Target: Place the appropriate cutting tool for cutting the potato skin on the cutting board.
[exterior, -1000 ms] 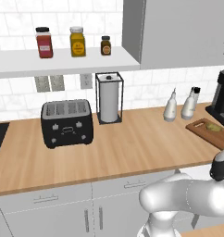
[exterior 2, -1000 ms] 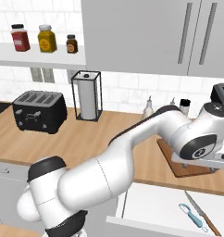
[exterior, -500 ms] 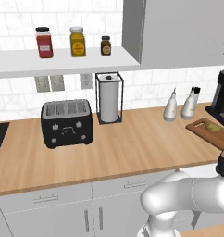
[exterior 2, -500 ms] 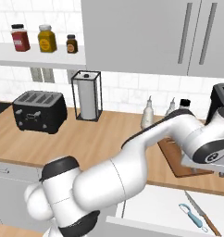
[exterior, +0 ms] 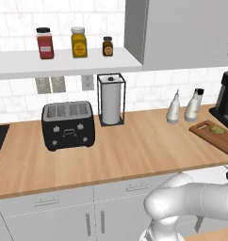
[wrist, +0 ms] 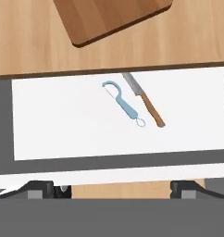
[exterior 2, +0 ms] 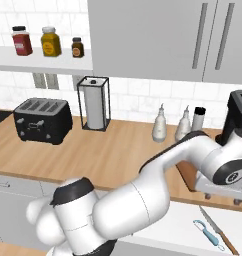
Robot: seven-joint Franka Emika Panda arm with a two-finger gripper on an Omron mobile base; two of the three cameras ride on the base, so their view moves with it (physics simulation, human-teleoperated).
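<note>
Hovering above an open white drawer (wrist: 53,120), the gripper (wrist: 112,187) looked straight down on its contents; its two dark fingertips (wrist: 37,187) stood wide apart at the bottom of the hand view with nothing between them, a spread that probably readied it for a descent onto a slim object. Directly ahead of the fingers lay the peeler (wrist: 123,103), flat on the drawer floor and diagonal, just beside but apart from a brown-handled knife (wrist: 144,99) lying roughly parallel to it; the two tools appeared stored together, so the choice between them was the point of the task. The peeler showed a light blue handle ending in a small loop and a curved, hooked head at the other end; it was slender and shorter than the knife. Beyond the drawer edge, the reddish-brown cutting board (wrist: 114,18) rested on the light wood countertop (wrist: 30,41), the potato (exterior: 216,128) on its surface; the toaster (exterior: 69,124) stood well apart.
</note>
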